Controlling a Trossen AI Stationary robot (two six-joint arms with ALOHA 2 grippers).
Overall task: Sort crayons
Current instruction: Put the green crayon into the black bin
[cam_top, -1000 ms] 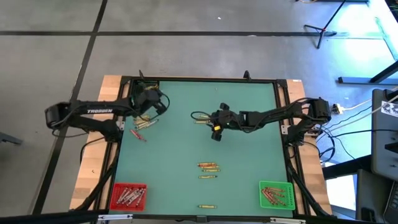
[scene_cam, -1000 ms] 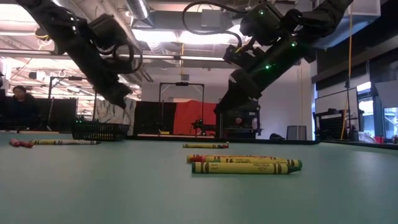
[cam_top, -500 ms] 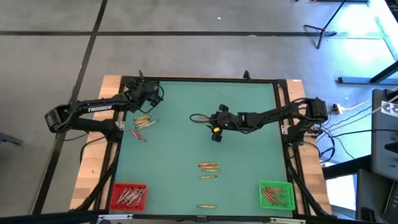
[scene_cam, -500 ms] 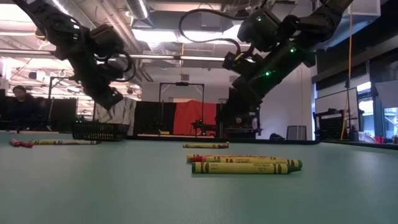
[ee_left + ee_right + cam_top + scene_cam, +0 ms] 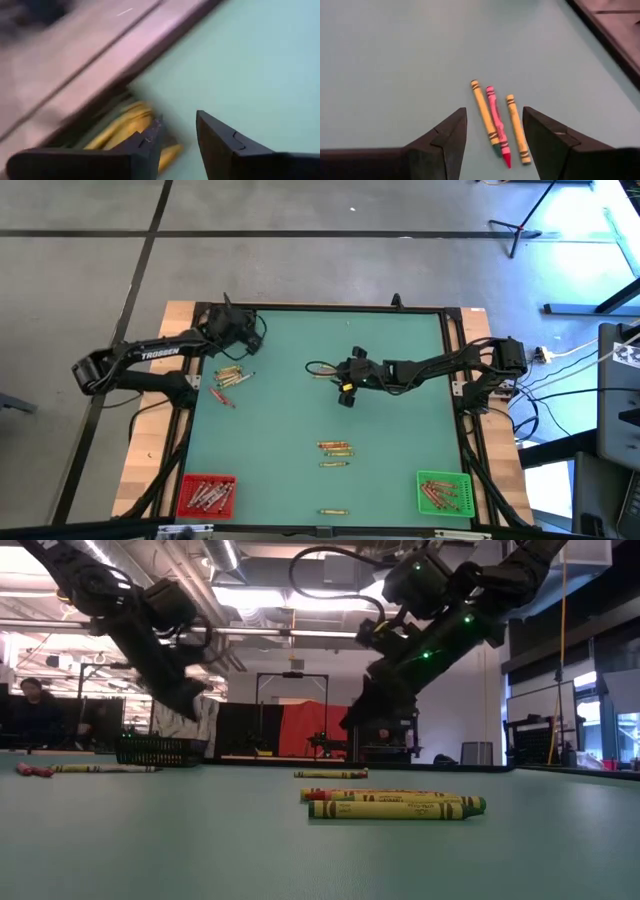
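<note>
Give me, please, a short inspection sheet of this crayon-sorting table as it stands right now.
Surface: green table, wood-edged.
Job's things: loose crayons mid-table, another cluster near the left side, three crayons below the right gripper; more lie in the red bin and green bin.
Clutter: nothing seen.
Grippers: left gripper open, empty, at the far left corner; right gripper open above three crayons.
Cables: wires off the table's right edge.
Surroundings: a person sits in the background.
</note>
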